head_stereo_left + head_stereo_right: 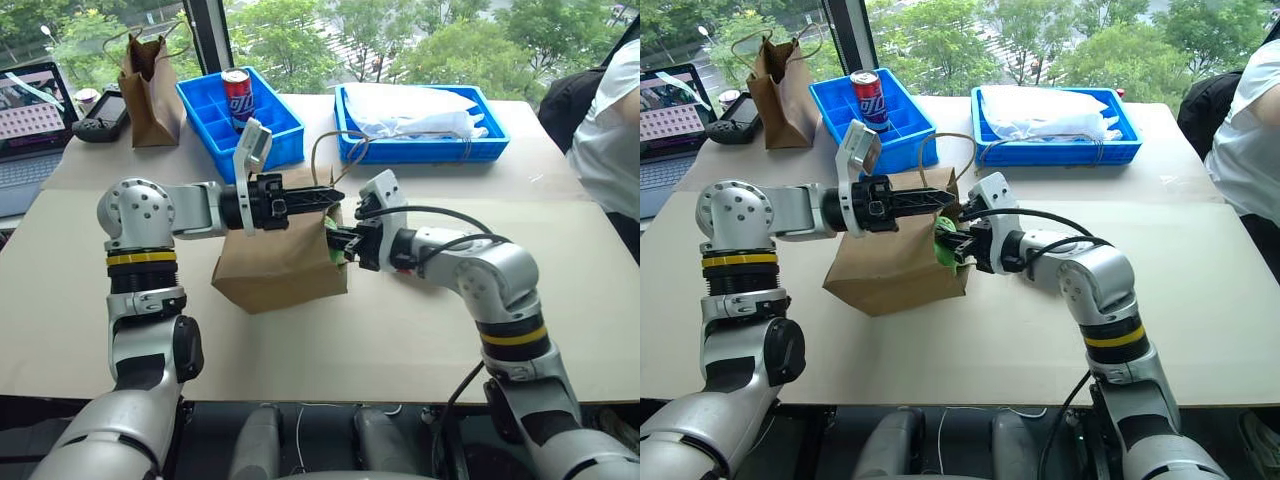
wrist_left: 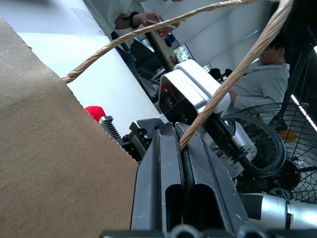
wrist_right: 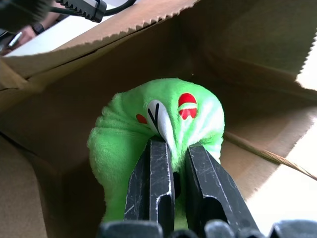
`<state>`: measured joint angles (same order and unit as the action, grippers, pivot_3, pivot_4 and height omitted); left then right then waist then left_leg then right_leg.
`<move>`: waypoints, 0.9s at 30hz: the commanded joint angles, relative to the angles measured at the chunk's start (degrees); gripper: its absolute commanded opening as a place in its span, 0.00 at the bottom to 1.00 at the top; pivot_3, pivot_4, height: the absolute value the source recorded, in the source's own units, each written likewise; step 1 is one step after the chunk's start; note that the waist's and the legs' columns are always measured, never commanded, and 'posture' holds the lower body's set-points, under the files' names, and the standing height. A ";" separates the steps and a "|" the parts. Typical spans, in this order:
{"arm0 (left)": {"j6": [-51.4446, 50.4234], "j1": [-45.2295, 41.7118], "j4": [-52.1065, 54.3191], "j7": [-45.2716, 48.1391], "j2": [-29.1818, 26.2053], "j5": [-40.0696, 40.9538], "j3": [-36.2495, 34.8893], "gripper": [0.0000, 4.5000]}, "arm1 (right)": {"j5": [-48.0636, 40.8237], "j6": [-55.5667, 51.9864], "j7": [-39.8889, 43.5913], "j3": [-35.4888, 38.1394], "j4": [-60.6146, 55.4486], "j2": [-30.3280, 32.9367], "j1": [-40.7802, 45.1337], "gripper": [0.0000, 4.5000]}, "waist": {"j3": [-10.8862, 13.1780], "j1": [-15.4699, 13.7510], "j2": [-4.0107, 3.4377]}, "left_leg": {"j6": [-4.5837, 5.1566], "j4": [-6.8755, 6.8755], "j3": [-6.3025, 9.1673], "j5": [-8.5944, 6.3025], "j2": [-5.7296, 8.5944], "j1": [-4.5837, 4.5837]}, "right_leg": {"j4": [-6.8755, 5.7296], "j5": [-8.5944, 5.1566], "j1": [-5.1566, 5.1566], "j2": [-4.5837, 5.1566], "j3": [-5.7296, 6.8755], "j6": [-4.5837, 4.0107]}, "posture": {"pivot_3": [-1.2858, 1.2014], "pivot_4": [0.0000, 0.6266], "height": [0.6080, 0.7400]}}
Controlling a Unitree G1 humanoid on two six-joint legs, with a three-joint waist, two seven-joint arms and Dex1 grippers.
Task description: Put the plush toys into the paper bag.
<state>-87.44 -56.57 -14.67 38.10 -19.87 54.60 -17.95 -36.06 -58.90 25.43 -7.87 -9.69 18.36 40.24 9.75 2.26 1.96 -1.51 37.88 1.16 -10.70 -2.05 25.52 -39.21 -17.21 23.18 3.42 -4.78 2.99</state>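
step: bagging round lime-green plush blob [image 3: 158, 129] | right gripper [image 3: 171, 153] pinches it at wide light-brown kraft paper bag [image 1: 275, 265] mouth | left gripper [image 2: 181, 144] clamps twisted handle [image 2: 237, 74] | we push deeper before releasing

The table [image 1: 420, 330] was covered with a beige sheet. On it lay the paper bag [image 1: 275, 265] on its side, a narrower brown bag [image 1: 150, 90], two blue trays [image 1: 215, 105] [image 1: 420, 150], a laptop [image 1: 25, 130] and a black handheld device [image 1: 100, 118].
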 commanded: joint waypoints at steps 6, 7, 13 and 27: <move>0.59 -1.26 1.99 -1.03 0.74 1.86 -2.00 0.00 | -1.73 -0.55 2.01 -1.06 -4.38 -4.12 -2.11 0.02 | 0.00 0.10 0.00 | -0.01 0.00 0.07 0.00 0.00 0.00 | -0.03 0.00 -0.02 0.00 0.08 0.00 | 0.52 0.24 0.68; 0.62 -1.21 2.08 -1.15 0.84 1.90 -2.06 0.00 | -1.76 -0.78 1.54 -0.89 -4.78 -4.69 -2.54 0.02 | 0.00 0.09 0.00 | -0.01 0.00 0.08 0.00 0.00 0.00 | -0.03 0.00 -0.02 0.00 0.09 0.00 | 0.52 0.24 0.68; 1.77 -0.97 2.60 -2.10 2.41 1.96 -1.74 0.00 | 0.07 -0.94 -5.89 1.03 -9.17 -9.45 -5.93 0.02 | 0.00 0.09 -0.01 | -0.03 0.00 0.12 0.02 0.00 0.01 | -0.06 0.00 -0.01 0.00 0.12 0.00 | 0.52 0.24 0.68; 1.58 1.95 5.26 -4.00 2.53 2.79 -2.30 0.00 | 13.75 10.93 -9.76 -3.81 -1.62 -11.46 -9.23 0.02 | 0.00 0.25 -0.01 | -0.10 -0.01 0.16 0.06 0.00 -0.02 | -0.08 0.00 -0.01 -0.01 0.16 0.00 | 0.52 0.24 0.68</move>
<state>-85.41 -54.24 -11.88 33.71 -16.85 55.57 -19.76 -23.01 -49.98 15.75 -12.44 -12.21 7.38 31.84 9.75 2.52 1.95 -1.61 37.86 1.32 -10.64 -2.05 25.50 -39.29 -17.21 23.17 3.41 -4.61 2.99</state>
